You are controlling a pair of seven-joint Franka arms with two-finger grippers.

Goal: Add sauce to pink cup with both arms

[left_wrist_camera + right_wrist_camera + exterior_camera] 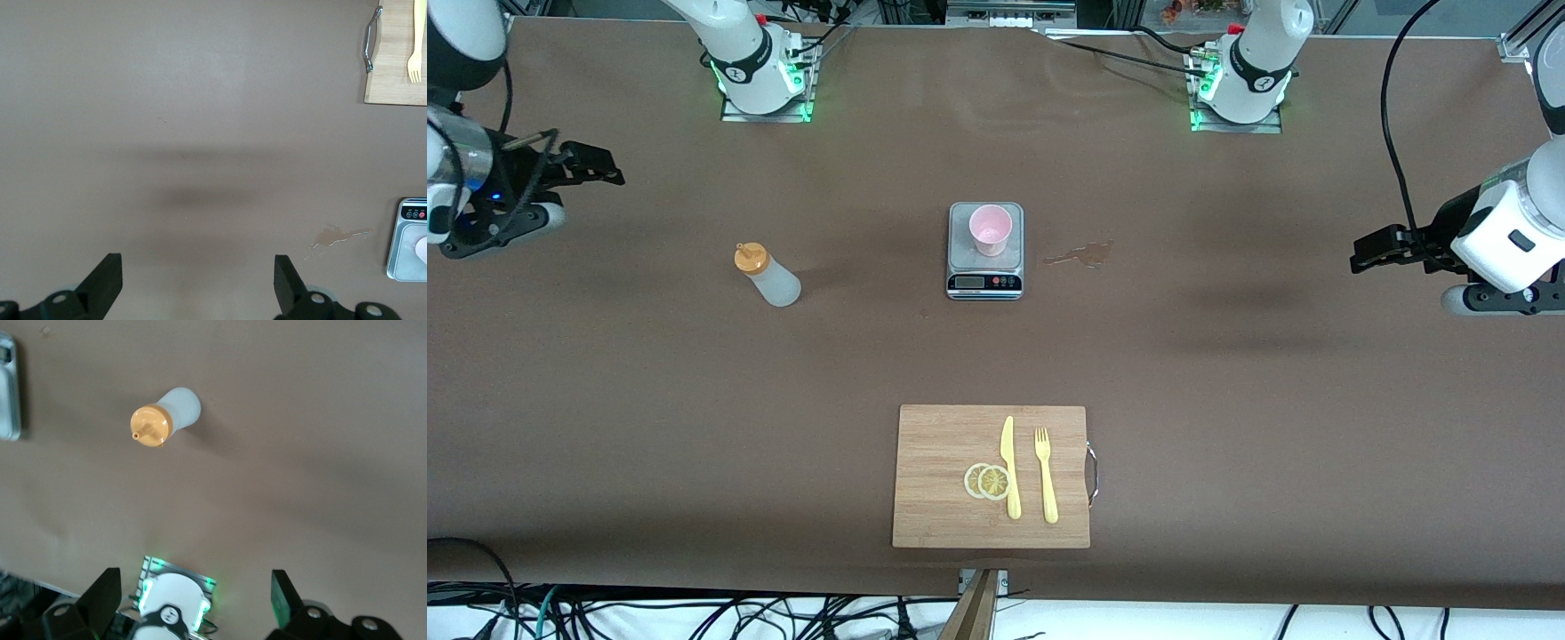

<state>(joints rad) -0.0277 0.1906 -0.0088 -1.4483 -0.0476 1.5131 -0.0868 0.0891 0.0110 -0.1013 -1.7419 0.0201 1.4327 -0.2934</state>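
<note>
The sauce bottle [769, 276], whitish with an orange nozzle cap, stands on the brown table toward the right arm's end; it also shows in the right wrist view [167, 417]. The pink cup [991, 229] stands upright on a small silver scale [984, 267] at the table's middle; its edge shows in the left wrist view [421, 248]. My right gripper [609, 169] is open and empty over bare table at the right arm's end, apart from the bottle. My left gripper [1356, 260] is open and empty over bare table at the left arm's end.
A wooden cutting board [943, 480] lies nearer to the front camera, bearing a yellow knife [1009, 467], a yellow fork [1046, 476] and two lemon slices [987, 481]. A small liquid spill [1080, 255] lies beside the scale toward the left arm's end.
</note>
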